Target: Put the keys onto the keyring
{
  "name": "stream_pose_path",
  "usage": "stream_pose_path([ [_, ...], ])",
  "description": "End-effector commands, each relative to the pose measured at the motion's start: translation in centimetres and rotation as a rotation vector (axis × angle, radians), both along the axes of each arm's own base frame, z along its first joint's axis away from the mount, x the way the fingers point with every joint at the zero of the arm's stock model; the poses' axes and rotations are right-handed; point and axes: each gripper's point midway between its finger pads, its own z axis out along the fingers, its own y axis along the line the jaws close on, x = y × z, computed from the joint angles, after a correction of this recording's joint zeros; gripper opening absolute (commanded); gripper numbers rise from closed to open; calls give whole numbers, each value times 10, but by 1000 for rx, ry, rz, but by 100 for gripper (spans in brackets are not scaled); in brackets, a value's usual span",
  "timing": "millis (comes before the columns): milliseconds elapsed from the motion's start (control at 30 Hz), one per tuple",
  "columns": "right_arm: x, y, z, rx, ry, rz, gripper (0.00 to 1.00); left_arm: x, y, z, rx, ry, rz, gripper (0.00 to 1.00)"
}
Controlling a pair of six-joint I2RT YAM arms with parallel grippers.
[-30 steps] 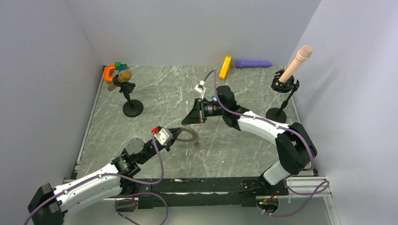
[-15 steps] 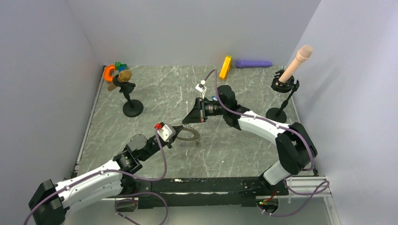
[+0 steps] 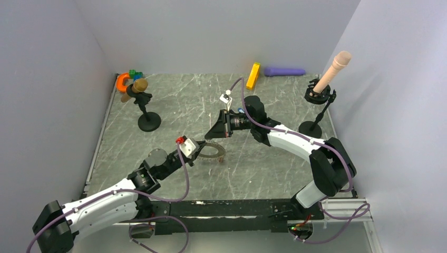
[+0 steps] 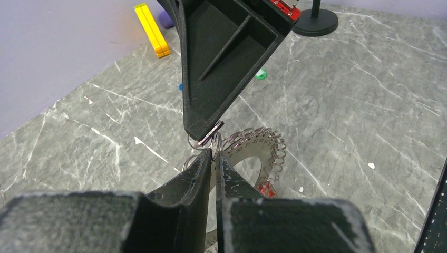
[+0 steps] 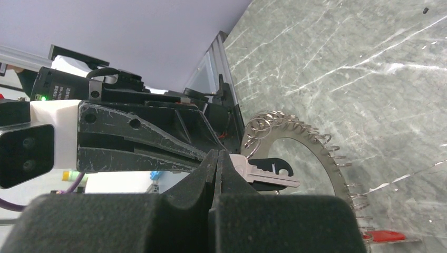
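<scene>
Only the right wrist view shows us the right gripper (image 5: 217, 155) clamped on a silver key (image 5: 263, 176) and a black-headed key beside the single keyring (image 5: 316, 143), whereas the left wrist view shows the left gripper (image 4: 213, 154) pinching one of its loops.

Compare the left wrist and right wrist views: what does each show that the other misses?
Only left wrist: the yellow block, a green key and a stand base farther off. Only right wrist: the toothed blade of the silver key pinched by the right gripper. Both: the keyring, its edge pinched by the left gripper, and a red key beside it.
</scene>
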Motion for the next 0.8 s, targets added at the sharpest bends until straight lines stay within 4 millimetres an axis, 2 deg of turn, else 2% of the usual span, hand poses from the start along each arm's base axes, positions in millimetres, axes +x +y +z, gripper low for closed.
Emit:
stream_pose_path([
  [0, -1, 3, 30, 72, -76, 23, 0, 2, -6, 13, -3, -5, -14, 13],
  [233, -2, 4, 29, 72, -74, 25, 0, 7, -7, 9, 17, 12, 2, 19],
  [467, -2, 4, 29, 73, -74, 26, 0, 7, -7, 10, -1, 9, 4, 12],
  [600, -3, 4, 30, 74, -76, 27, 0, 7, -9, 9, 4, 19, 0, 0],
  [767, -2, 4, 29, 69, -79, 21, 0, 8, -9, 12, 7, 34, 8, 0],
])
